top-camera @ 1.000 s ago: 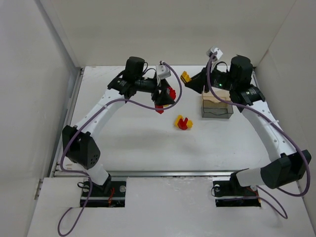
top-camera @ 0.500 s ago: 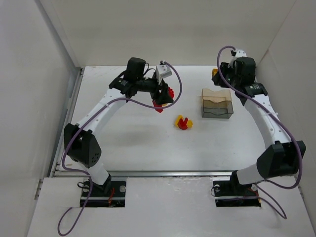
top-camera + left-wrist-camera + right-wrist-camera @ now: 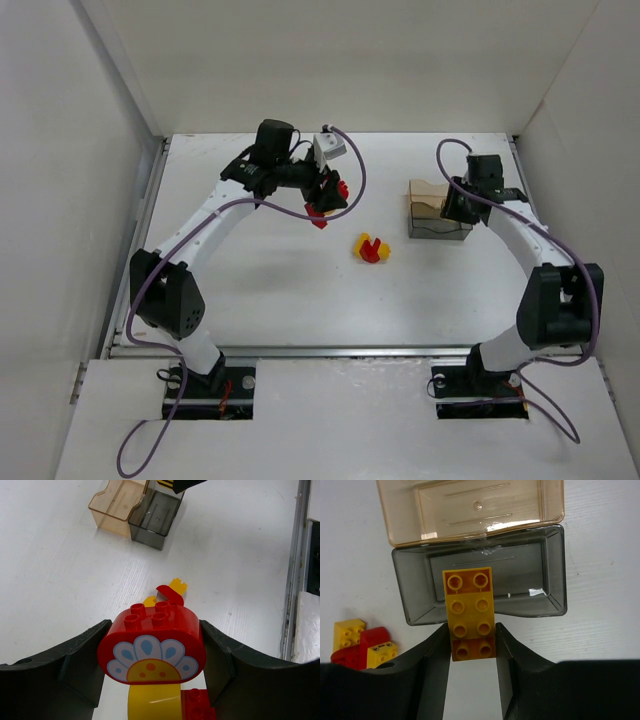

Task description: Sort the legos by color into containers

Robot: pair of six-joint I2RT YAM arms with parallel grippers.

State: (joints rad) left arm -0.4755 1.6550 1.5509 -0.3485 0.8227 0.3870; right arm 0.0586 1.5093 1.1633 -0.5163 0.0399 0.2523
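Note:
My left gripper (image 3: 328, 197) is shut on a clump: a red rounded lego (image 3: 151, 650) with a flower print, with a yellow piece (image 3: 152, 702) and a small red piece (image 3: 197, 706) below it, held above the table. My right gripper (image 3: 471, 635) is shut on a yellow lego (image 3: 470, 611), which hangs over the near rim of the greyish container (image 3: 415, 597). The beige container (image 3: 400, 515) adjoins it on the far side. A red-and-yellow clump (image 3: 372, 248) lies on the table; it also shows in the right wrist view (image 3: 362, 645).
The two containers (image 3: 426, 208) stand at the table's right back, under my right gripper (image 3: 455, 203). White walls enclose the table on three sides. A metal rail (image 3: 295, 570) runs along the table's near edge.
My right gripper has swung from behind the containers toward the near side, carrying the yellow lego over the greyish container. My left gripper has barely moved.

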